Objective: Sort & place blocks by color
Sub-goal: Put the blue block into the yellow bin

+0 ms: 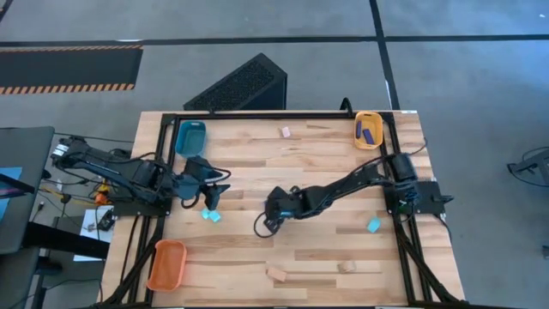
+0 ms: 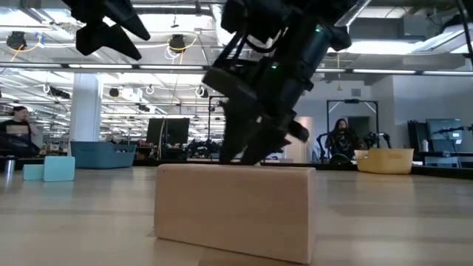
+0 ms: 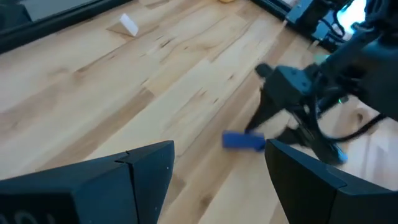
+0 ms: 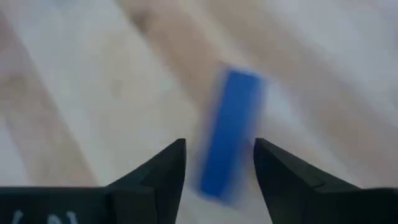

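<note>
The dark blue block (image 4: 229, 134) lies flat on the counter (image 1: 326, 257) near its middle, directly under the right gripper (image 4: 217, 165), whose jaws stand released on either side of it. Its long axis runs between the two fingers, not across them, so closing would pinch its narrow width. The left gripper (image 3: 217, 171), jaws also released, hangs farther off near the cyan blocks (image 1: 211, 215).

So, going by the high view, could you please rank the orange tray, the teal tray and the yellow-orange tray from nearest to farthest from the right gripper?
Measured from the right gripper, near the table's middle:
1. Orange tray, at the near left corner.
2. Teal tray, at the far left corner; not much farther than the orange one.
3. Yellow-orange tray, at the far right corner; clearly farthest.
</note>
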Robot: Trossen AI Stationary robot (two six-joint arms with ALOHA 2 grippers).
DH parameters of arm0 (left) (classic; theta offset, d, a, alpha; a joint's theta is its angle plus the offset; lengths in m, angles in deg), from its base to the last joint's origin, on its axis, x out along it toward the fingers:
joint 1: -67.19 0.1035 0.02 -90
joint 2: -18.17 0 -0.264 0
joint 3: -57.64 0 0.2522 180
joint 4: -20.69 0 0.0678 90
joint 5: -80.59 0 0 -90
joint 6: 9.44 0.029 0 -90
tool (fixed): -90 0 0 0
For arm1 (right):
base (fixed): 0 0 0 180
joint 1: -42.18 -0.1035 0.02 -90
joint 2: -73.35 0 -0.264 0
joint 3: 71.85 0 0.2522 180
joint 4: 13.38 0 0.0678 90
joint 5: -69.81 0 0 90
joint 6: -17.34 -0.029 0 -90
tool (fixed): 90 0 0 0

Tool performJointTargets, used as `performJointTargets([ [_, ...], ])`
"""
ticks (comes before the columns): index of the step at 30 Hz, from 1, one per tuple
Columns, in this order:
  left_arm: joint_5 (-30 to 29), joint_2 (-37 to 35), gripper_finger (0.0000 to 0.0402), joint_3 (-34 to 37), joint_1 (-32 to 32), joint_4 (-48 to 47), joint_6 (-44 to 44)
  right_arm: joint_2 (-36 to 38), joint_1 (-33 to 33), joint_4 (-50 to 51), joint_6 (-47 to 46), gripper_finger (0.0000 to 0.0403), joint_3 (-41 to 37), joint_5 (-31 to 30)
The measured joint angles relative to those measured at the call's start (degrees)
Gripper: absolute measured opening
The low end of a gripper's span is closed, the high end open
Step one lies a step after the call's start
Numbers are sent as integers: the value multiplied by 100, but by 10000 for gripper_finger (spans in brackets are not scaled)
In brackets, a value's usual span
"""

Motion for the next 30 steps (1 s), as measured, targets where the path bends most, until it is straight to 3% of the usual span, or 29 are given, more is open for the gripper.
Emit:
performJointTargets([
  [5,-227,0,240,0,3,-244,458,-487,57,120,-341,210,342,374],
  [9,-404,-31,240,0,149,-255,1040,-616,174,183,-646,182,430,777],
  [17,263,-149,240,0,1051,-226,2403,-66,155,313,-448,142,545,480],
  [21,431,-184,240,0,1551,-230,2904,12,-50,331,-134,158,567,-321],
  [30,959,-190,240,0,2158,-173,3092,-421,-66,-359,-180,243,524,-564],
])
